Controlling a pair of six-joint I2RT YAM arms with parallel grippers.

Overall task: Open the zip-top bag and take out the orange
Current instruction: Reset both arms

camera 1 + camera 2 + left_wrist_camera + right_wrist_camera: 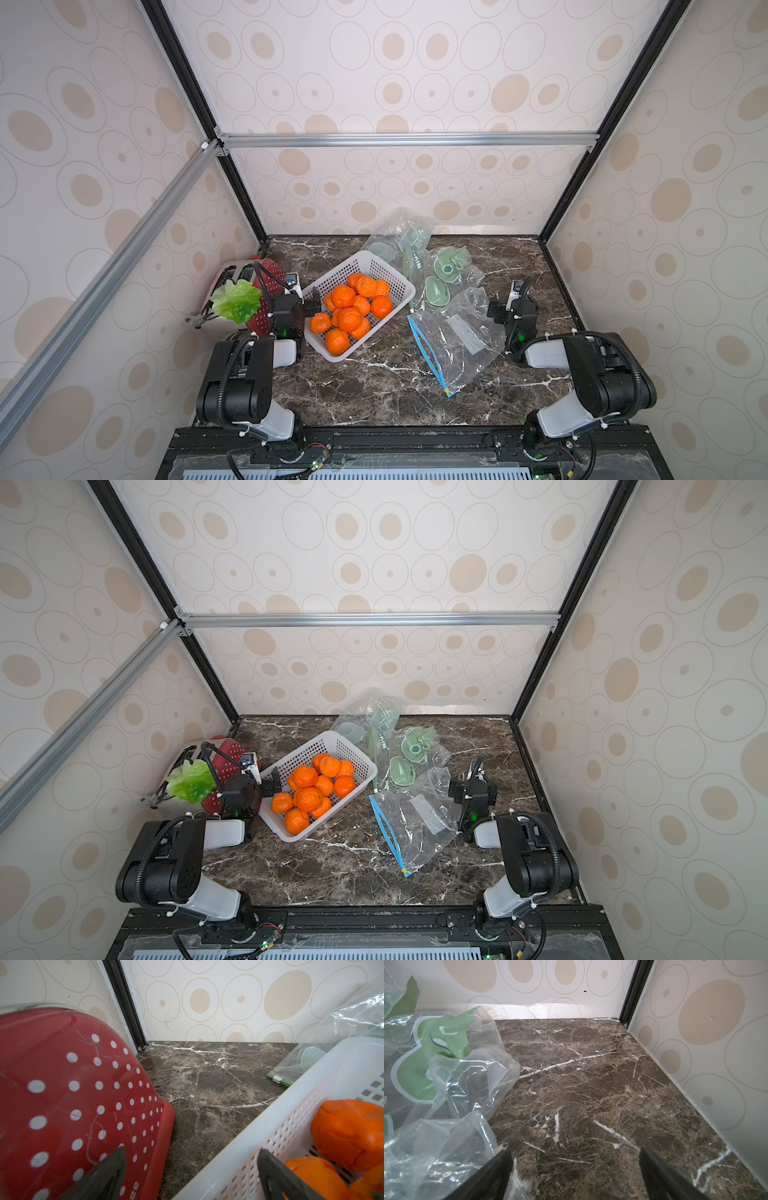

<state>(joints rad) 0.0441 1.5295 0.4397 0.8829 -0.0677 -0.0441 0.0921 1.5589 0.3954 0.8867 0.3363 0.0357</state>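
The clear zip-top bag (453, 340) (415, 825) lies flat right of centre, its blue zip strip (428, 357) on the side facing the middle. I see a pale label inside it and no orange. Several oranges (349, 316) (349, 1132) fill a white basket (361, 254) (270, 1118). My left gripper (305, 301) (264, 783) (192, 1150) stands open astride the basket's left rim, holding nothing. My right gripper (507, 305) (467, 785) (575, 1152) is open at the bag's right edge, low over the marble, with one finger beside the crumpled plastic (436, 1157).
A lettuce leaf (237, 301) and a toaster (230, 270) crowd the left wall. Two more clear bags holding green items (444, 266) (399, 237) (425, 1053) lie behind the basket and the zip-top bag. Patterned walls enclose three sides.
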